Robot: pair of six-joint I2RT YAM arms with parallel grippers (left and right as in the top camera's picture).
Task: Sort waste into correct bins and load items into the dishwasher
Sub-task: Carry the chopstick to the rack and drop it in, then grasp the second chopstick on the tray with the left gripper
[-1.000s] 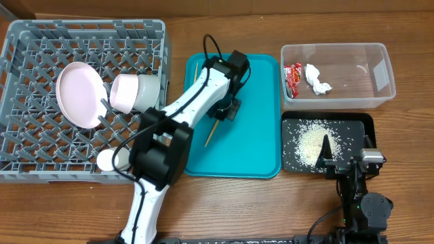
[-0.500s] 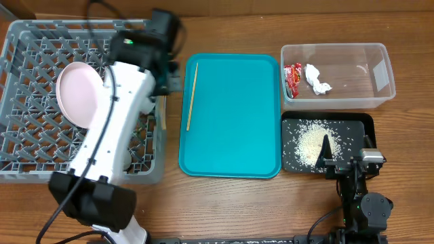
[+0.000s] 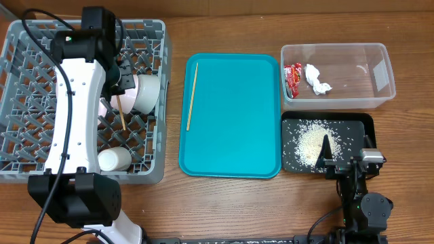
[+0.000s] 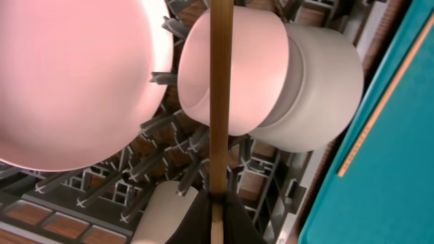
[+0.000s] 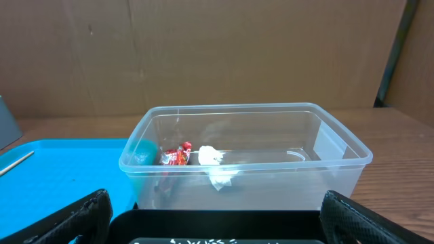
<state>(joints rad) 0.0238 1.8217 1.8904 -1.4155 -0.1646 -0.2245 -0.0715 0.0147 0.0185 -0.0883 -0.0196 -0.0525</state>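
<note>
Count: chopsticks 2; plate 1; bowls 2; cup 1; wrapper 1; tissue 1.

- The left gripper (image 4: 218, 218) was clamped on the held chopstick (image 4: 220, 102), a thin, straight stick of pale-brown wood.
- It hung over the grey dish rack (image 3: 27, 41), across a tipped bowl (image 3: 146, 93) and beside the pink plate (image 4: 68, 74).
- The cup (image 3: 114, 159) lay in the rack.
- The second chopstick (image 3: 192, 95) lay along the left edge of the teal tray (image 3: 237, 135).
- The wrapper (image 3: 293, 78) and tissue (image 3: 317, 79) sat in the clear tub (image 3: 380, 74).
- Rice (image 3: 312, 139) lay on the black tray (image 3: 366, 120).
- The right gripper (image 5: 217, 227) had its fingers wide apart.

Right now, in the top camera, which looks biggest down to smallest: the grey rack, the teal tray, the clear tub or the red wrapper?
1. grey rack
2. teal tray
3. clear tub
4. red wrapper
No two look alike.
</note>
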